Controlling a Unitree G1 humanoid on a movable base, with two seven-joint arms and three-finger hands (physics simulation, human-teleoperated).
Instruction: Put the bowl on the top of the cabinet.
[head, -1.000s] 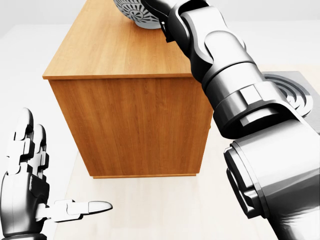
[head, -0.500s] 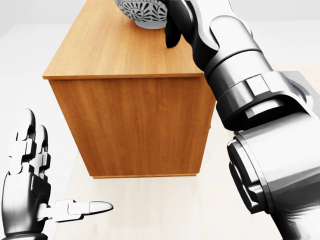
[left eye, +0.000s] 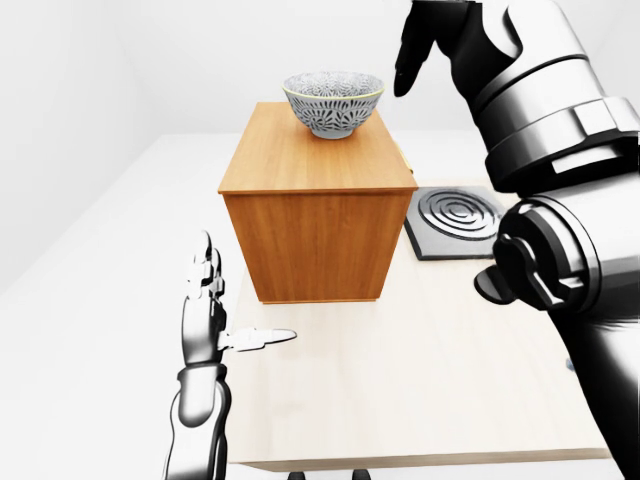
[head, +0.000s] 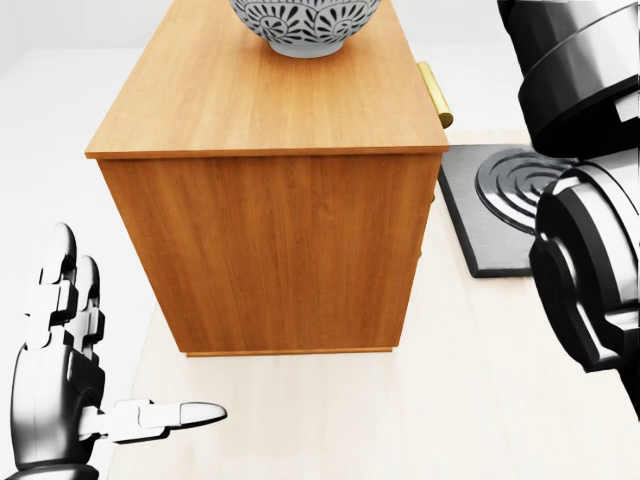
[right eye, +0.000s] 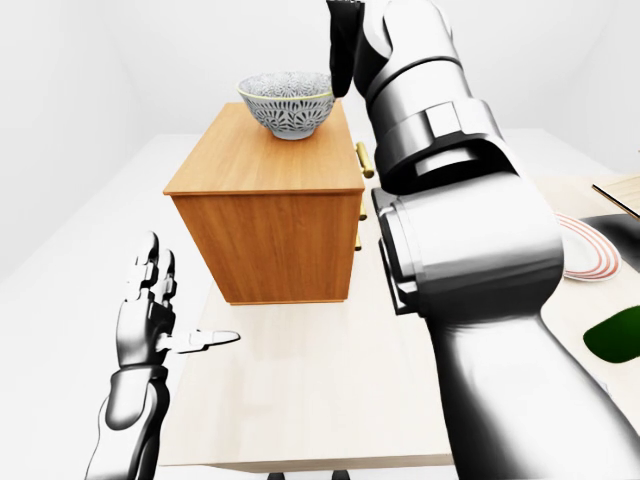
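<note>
A: Leftmost first. The left robot hand (left eye: 212, 318) hovers above the desk (left eye: 400, 380) near its left edge. Fingers upright and together, thumb out sideways toward the right of the left-eye view. Not splayed, nothing in it.

B: Touching the desk?

A: Cannot tell. It stands apart from the cabinet (left eye: 316, 215), just below and left of the cabinet's lower left corner as that view shows it.

B: And the cabinet itself?

A: Wooden box, sitting on the desk toward the far left corner. A brass-coloured handle (head: 435, 93) sticks out along its right face.

B: Where is the bowl?

A: The bowl (left eye: 333, 102) is on top of the cabinet, upright, patterned grey and white with a pale rim. It sits toward the far edge of the cabinet top, roughly midway between its left and right edges. Nothing is gripping it.

B: Right of that?

A: The right robot hand (left eye: 418, 48) hangs in the air just right of the bowl and above it, dark fingers pointing downward. No contact with the bowl. The fingers look loosely extended, holding nothing; whether they are fully spread I cannot tell.

B: Anything further right?

A: A dark square plate with concentric rings (left eye: 460, 220) lies flat on the desk beside the cabinet's right face. The right arm crosses over its right part. In the right-eye view, a red-rimmed plate (right eye: 582, 258) shows past the arm.
</note>
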